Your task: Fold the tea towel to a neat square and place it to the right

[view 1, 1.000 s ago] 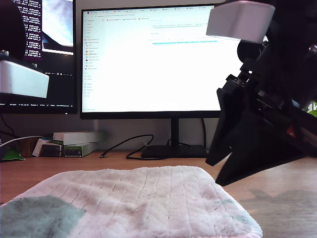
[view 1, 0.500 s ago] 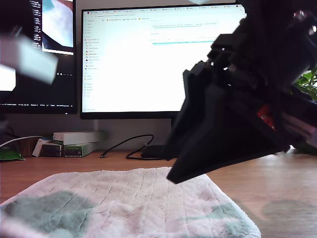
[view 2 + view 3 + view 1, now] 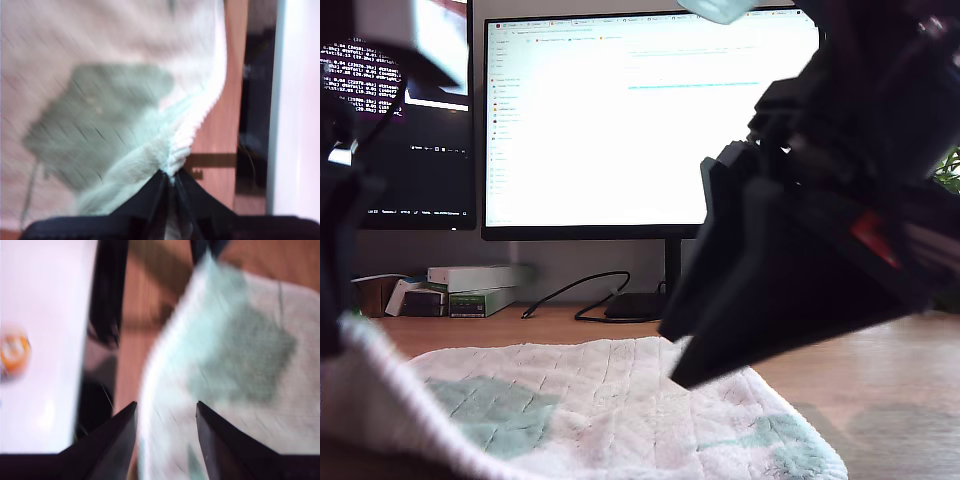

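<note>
**A:** On the wooden desk (image 3: 880,390), out in front of the big white monitor (image 3: 620,120), the tea towel (image 3: 620,400) was spread over most of the near surface. Fluffy off-white, quilted lines, mint-green patches. Its edge at the exterior view's left was lifted off the desk in a blurry ridge.

**B:** Who had it?

**A:** My first gripper (image 3: 170,182). Its jaws were pinched tight on a bunched bit of the towel's ribbed edge, right at the tips. My second gripper (image 3: 165,412) was spread apart with nothing between its fingers; the towel's edge sat just beyond the tips, pretty smeared though.

**B:** And that dark arm (image 3: 820,230) at the exterior view's right?

**A:** Hung low over the towel's far corner. Couldn't tell whether it touched.

**B:** Small stuff?

**A:** Some boxes (image 3: 475,288) and a black cable (image 3: 575,295) under the monitors.
</note>
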